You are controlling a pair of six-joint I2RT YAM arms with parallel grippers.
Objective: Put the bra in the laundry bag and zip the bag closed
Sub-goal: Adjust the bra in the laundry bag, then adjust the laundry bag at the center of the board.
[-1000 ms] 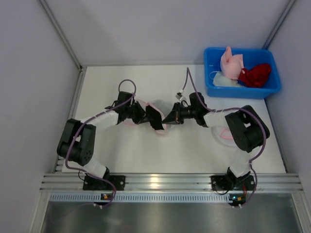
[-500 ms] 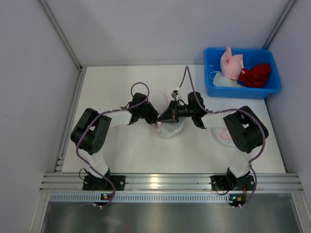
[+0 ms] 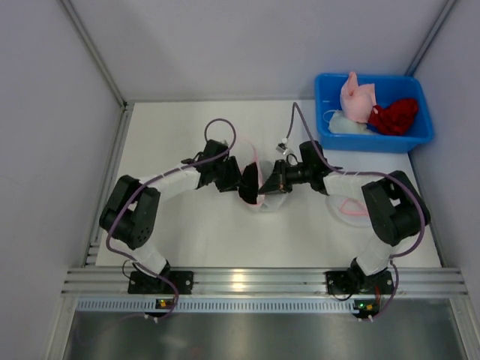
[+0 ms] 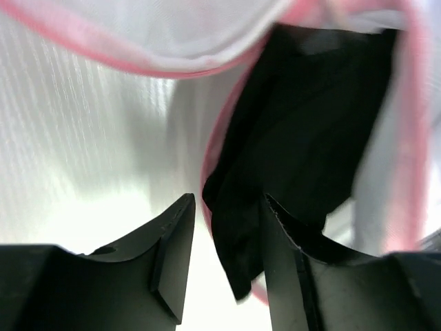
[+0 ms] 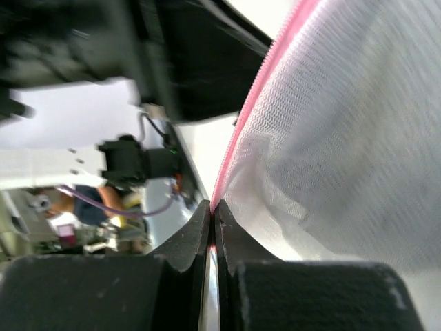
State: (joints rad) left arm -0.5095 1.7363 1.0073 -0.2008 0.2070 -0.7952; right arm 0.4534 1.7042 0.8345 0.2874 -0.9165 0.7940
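The black bra (image 3: pixel 248 189) hangs at the mouth of the white mesh laundry bag (image 3: pixel 271 199), which has a pink zipper edge. My left gripper (image 3: pixel 241 182) is at the bag's opening. In the left wrist view its jaws (image 4: pixel 227 203) stand apart with the bra (image 4: pixel 303 138) between them, resting against the right finger, with a sliver of light on the left side. The bag's pink rim (image 4: pixel 406 138) curves around the bra. My right gripper (image 3: pixel 268 182) is shut on the bag's pink edge (image 5: pixel 255 103) and holds the mesh (image 5: pixel 344 138) up.
A blue bin (image 3: pixel 375 141) at the back right holds pink, red and white garments. A pink-edged item (image 3: pixel 349 207) lies on the table under my right arm. Grey enclosure walls stand on the left, back and right.
My left gripper has begun to open around the bra at the bag's mouth. The right gripper has shifted slightly right while still pinching the bag's edge.
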